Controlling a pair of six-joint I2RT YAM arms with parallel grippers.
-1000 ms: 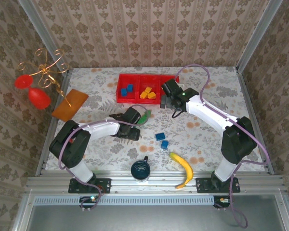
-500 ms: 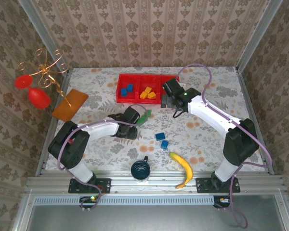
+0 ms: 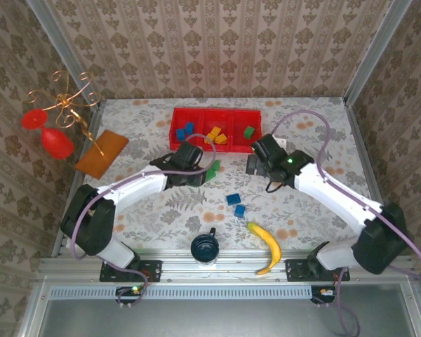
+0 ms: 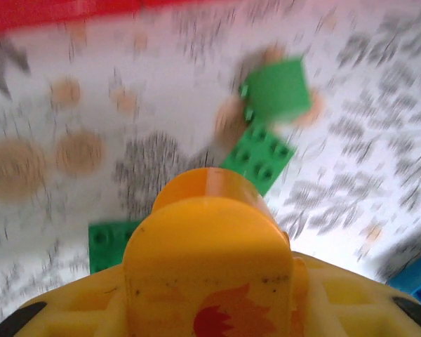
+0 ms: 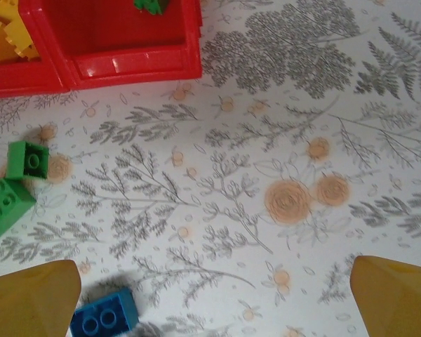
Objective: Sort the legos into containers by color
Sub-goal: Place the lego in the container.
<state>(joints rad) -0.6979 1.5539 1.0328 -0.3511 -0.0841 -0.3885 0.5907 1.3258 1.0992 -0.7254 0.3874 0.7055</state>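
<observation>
Legos, sorted part: blue legos (image 3: 186,130) in the left compartment of the red tray (image 3: 217,110), orange-yellow legos (image 3: 215,135) in the middle one, a single green lego (image 3: 249,131) in the right one (sides as in the top view). Tray at the far middle of the bench (image 3: 302,133), long side running across.

Unsorted part: loose green legos (image 3: 212,168) on the bench just in front of the tray, three counted in the left wrist view, all blurred. Two loose blue legos (image 3: 233,199) side by side, nearer the arm bases and apart from the green ones.

Left fingers (image 4: 207,246): a blurred yellow mass in mid wrist view, above the green legos. Apart or together, and any hold on a brick: cannot tell.

Right fingers (image 5: 35,295): spread wide, nothing between them, over bare bench near the tray's right compartment.

Elsewhere: banana (image 3: 266,246) and dark blue cup (image 3: 205,247) at the near edge. Orange-brown board (image 3: 102,152) at left. Gilt wire stand (image 3: 63,105) with red pieces beyond the board.
</observation>
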